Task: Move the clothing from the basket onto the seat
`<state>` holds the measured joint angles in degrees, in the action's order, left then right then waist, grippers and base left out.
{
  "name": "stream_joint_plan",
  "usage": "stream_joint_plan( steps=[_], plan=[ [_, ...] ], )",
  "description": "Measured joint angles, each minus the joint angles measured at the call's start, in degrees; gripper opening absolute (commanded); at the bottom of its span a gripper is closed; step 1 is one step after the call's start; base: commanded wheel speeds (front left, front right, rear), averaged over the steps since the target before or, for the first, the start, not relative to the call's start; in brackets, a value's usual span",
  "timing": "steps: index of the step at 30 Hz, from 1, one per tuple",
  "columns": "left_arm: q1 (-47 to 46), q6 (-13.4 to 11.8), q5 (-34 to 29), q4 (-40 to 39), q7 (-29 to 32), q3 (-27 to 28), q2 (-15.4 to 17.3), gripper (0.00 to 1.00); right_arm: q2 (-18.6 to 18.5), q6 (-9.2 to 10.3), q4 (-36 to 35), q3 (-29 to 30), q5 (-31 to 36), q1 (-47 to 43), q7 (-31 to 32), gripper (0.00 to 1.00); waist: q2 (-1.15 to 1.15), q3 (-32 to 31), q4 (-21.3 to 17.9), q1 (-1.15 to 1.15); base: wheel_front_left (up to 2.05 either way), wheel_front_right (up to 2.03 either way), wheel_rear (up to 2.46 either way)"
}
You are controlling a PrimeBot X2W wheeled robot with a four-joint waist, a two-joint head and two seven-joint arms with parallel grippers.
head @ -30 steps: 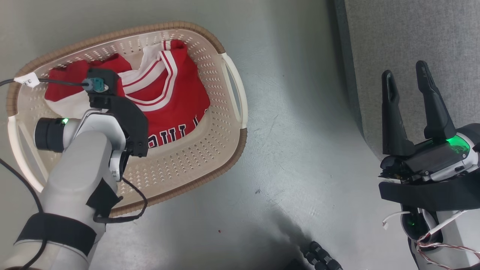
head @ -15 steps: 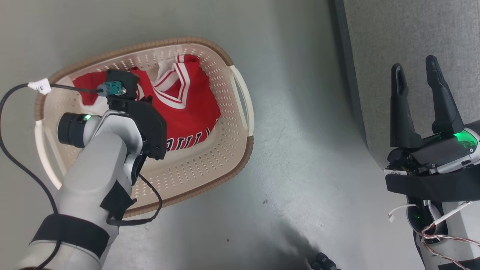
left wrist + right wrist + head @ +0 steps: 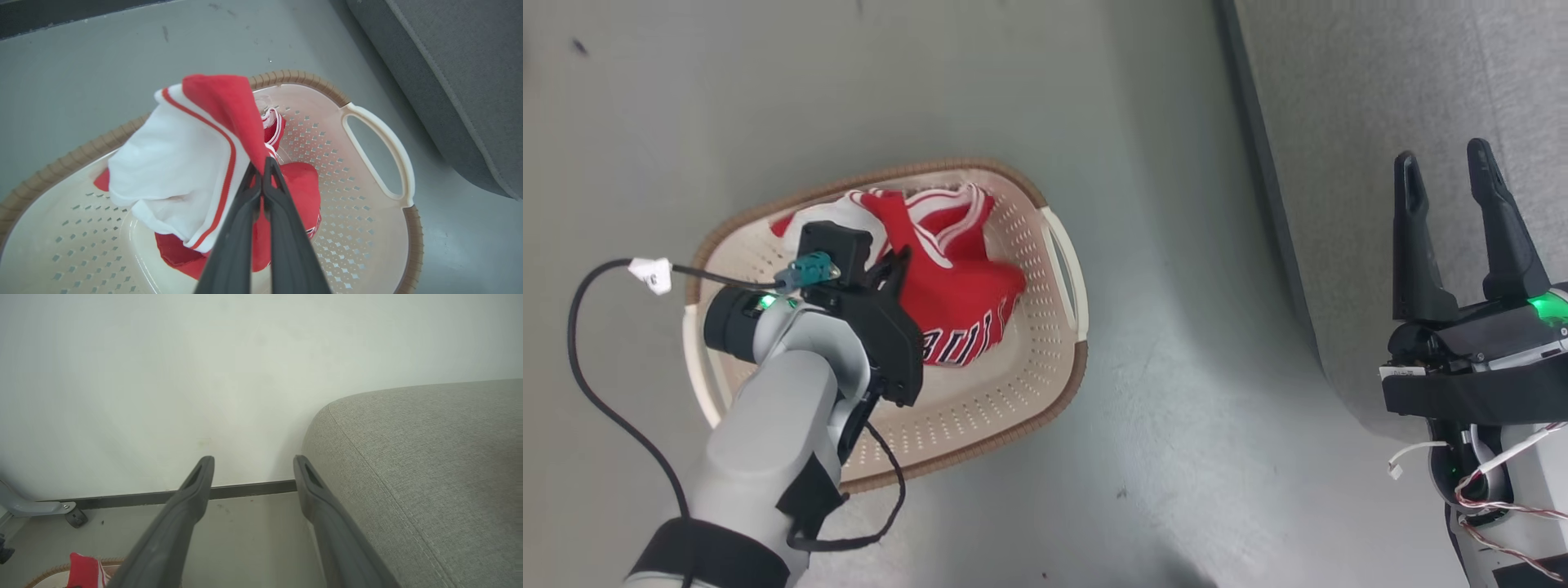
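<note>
Left wrist view: your left claw [image 3: 261,165] pinches clothing [image 3: 179,163] at bunched trim; soft, light, drapes, so lift high; right claw [image 3: 253,459] wide, empty.

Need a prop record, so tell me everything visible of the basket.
The basket is an oval tub of cream plastic, its walls punched with small holes, with a brown woven-look rim and a white loop handle at each end. It stands upright on the floor, apart from the seat. Red clothing lies in it, pinched by the shut left tool.
</note>
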<state>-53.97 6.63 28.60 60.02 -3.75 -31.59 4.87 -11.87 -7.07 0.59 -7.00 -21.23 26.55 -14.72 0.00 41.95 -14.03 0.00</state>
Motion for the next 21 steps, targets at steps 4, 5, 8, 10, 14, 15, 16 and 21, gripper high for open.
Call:
stream_joint_plan(
  steps=[4, 5, 8, 10, 14, 15, 16, 21],
  plan=[
    [1.3, 0.4, -0.1, -1.9, -3.1, -1.1, -0.3, 0.00, -0.6, -0.01, 1.4, 0.4, 0.0, 0.0, 0.0, 1.00, 0.00, -3.2, 0.7, 0.00, 0.00, 0.00, 0.00],
    [1.6, 0.4, -0.1, -2.5, -3.8, -1.3, -0.4, 0.00, -0.9, -0.01, 1.8, 0.6, -0.2, -0.1, 0.0, 1.00, 0.00, -4.0, 0.9, 0.00, 0.00, 0.00, 0.00],
    [2.7, 0.4, -0.2, -4.0, -6.0, -2.3, -0.6, 0.00, -1.7, -0.01, 2.6, 1.0, -0.4, -0.2, 0.0, 1.00, 0.00, -6.4, 1.6, 0.00, 0.00, 0.00, 0.00],
    [3.5, 0.5, -0.2, -5.2, -7.3, -2.6, -0.7, 0.00, -2.0, -0.01, 3.1, 1.0, -0.4, -0.4, 0.0, 1.00, 0.00, -8.0, 2.1, 0.00, 0.00, 0.00, 0.00],
    [5.3, 0.5, 0.0, -7.7, -8.7, -2.9, -0.8, 0.00, -2.5, -0.02, 4.0, 1.0, -0.5, -1.3, 0.0, 1.00, 0.00, -11.4, 3.2, -0.01, 0.00, 0.00, 0.00],
    [5.9, 0.5, 0.0, -8.4, -9.0, -3.0, -0.8, 0.00, -2.6, -0.01, 4.1, 0.9, -0.5, -1.5, 0.0, 1.00, 0.00, -12.2, 3.5, -0.01, 0.00, 0.00, 0.00],
    [6.4, 0.5, 0.0, -9.2, -9.2, -3.0, -0.8, 0.00, -2.6, -0.02, 4.3, 0.6, -0.5, -1.6, 0.0, 1.00, 0.00, -13.1, 3.8, -0.01, 0.00, 0.00, 0.00],
    [9.0, 0.5, 0.9, -14.0, -9.9, -4.0, -0.8, 0.00, -3.4, -0.03, 5.6, -1.6, -1.5, -2.9, 0.0, 1.00, 0.00, -17.3, 5.2, -0.01, 0.00, 0.00, 0.00]
  ],
)
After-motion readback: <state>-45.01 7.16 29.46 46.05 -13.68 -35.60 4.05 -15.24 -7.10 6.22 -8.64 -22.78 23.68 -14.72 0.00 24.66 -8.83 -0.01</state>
